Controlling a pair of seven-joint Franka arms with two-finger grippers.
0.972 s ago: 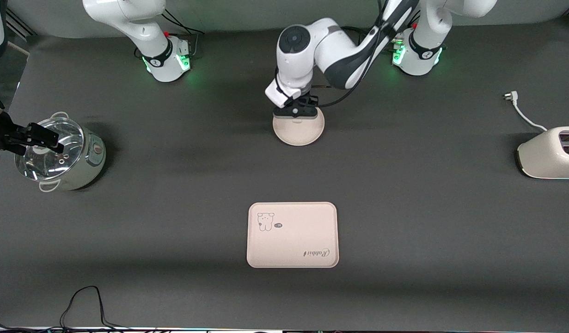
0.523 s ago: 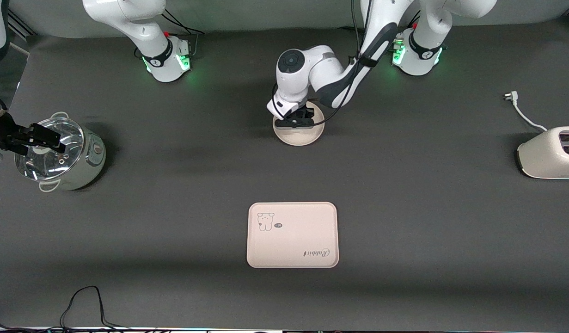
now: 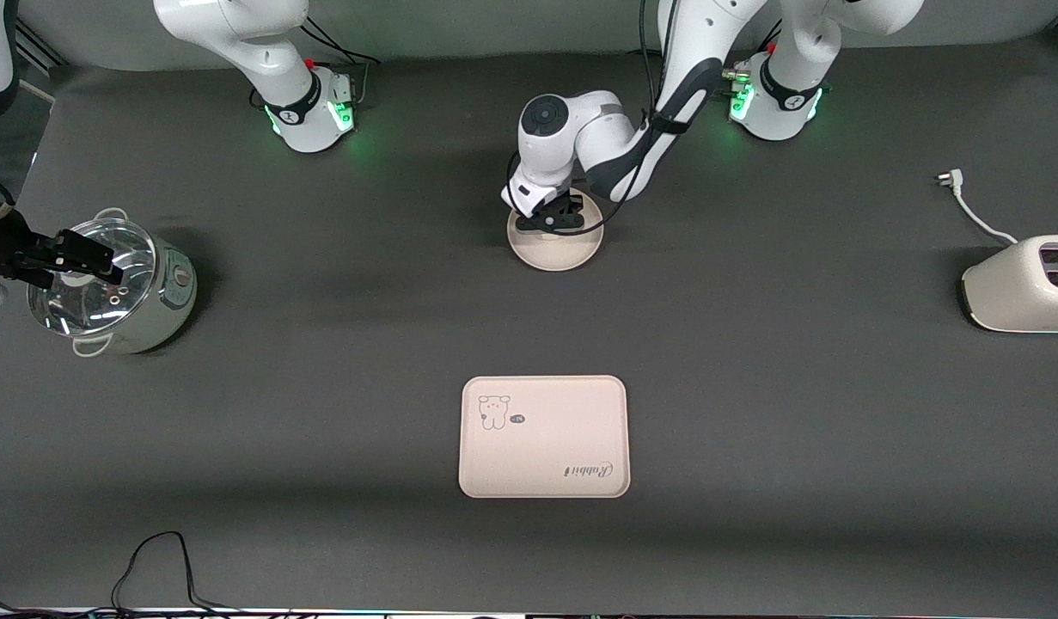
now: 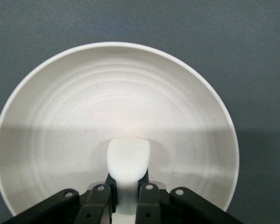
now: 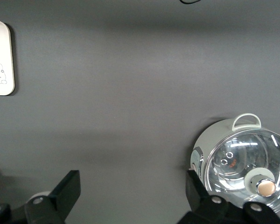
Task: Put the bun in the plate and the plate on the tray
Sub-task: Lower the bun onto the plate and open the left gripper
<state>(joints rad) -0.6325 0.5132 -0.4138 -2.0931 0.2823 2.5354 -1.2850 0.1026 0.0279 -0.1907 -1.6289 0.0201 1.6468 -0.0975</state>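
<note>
Over the plate (image 3: 555, 245), the left hand (image 4: 126, 198) is clenched on the bun (image 4: 127, 161), whose free end sits low above the plate's floor, so the first step, bun into plate, looks nearly finished. Next the fingers must part and lift straight off. The plate then goes to the tray (image 3: 543, 437), nearer the front camera; the right hand (image 5: 130, 205) waits spread wide beside the pot (image 3: 116, 288).

1. Tray (image 3: 544, 437): cursive "Rabbit" lettering (image 3: 590, 469) near one corner, upside down in the front view.
2. Same tray: cartoon animal print (image 3: 494, 411) at the diagonal corner, with a small dark tag beside it, too small to read.
3. No other readable text.
</note>
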